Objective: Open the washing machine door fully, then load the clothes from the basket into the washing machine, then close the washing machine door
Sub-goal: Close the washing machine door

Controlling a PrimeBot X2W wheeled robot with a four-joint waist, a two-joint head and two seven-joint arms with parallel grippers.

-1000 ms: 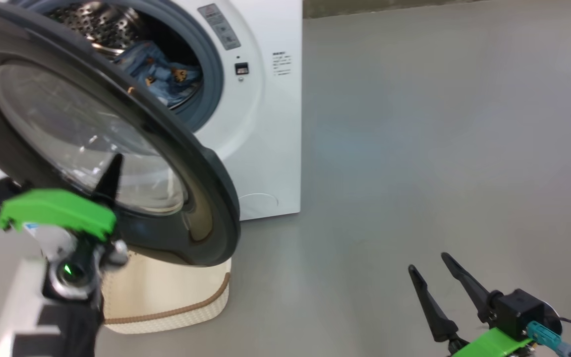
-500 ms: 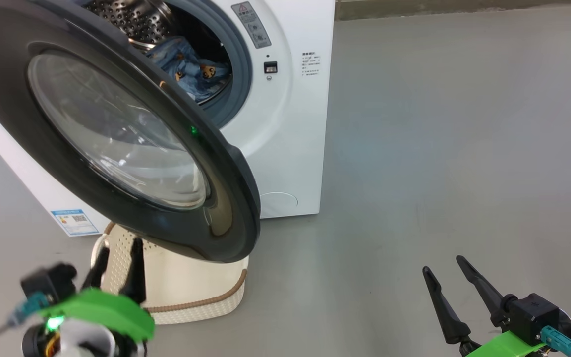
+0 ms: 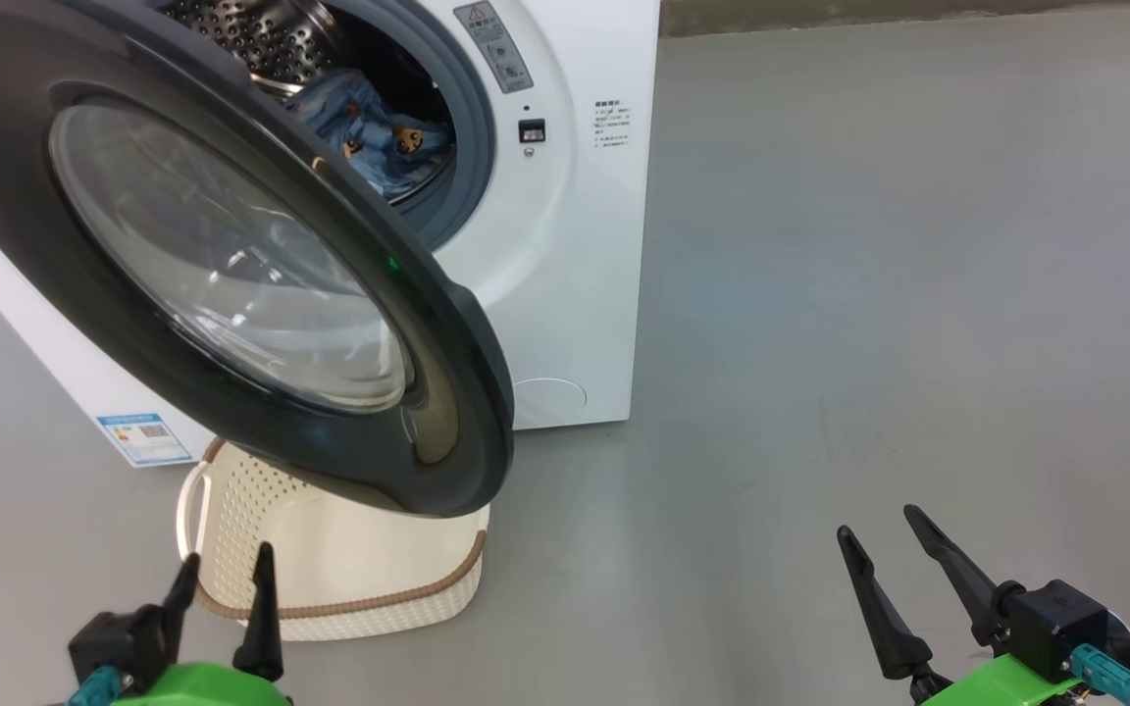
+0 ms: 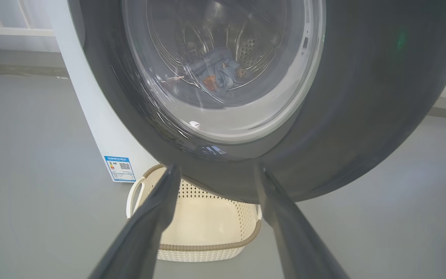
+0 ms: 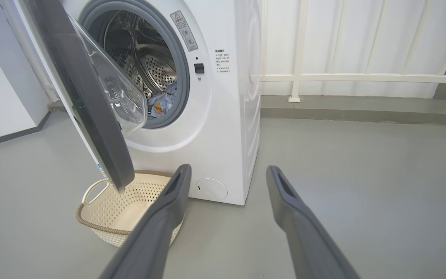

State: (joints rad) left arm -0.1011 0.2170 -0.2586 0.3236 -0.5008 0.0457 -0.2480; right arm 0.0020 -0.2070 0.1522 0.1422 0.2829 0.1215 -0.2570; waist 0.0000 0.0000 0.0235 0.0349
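The white washing machine (image 3: 565, 255) (image 5: 223, 128) stands with its black-rimmed round door (image 3: 222, 265) (image 4: 362, 97) (image 5: 91, 112) swung out, partly open. Blue printed clothes (image 3: 379, 132) (image 5: 161, 102) lie inside the steel drum, also visible through the door glass (image 4: 219, 73). The cream basket (image 3: 349, 579) (image 4: 203, 232) (image 5: 122, 209) sits on the floor below the door and looks empty. My left gripper (image 3: 225, 564) (image 4: 215, 170) is open, low in front of the basket, holding nothing. My right gripper (image 3: 879, 525) (image 5: 227, 170) is open over bare floor to the right, holding nothing.
Grey floor (image 3: 869, 275) spreads wide to the right of the machine. A white railing (image 5: 362, 77) and wall stand behind. A blue sticker (image 3: 143, 438) marks the machine's lower front, and a round flap (image 3: 547, 397) sits near its base.
My left gripper let go near the door's glass, opened, and dropped back low in front of the basket. The head camera shifted a little. The right arm stayed put.
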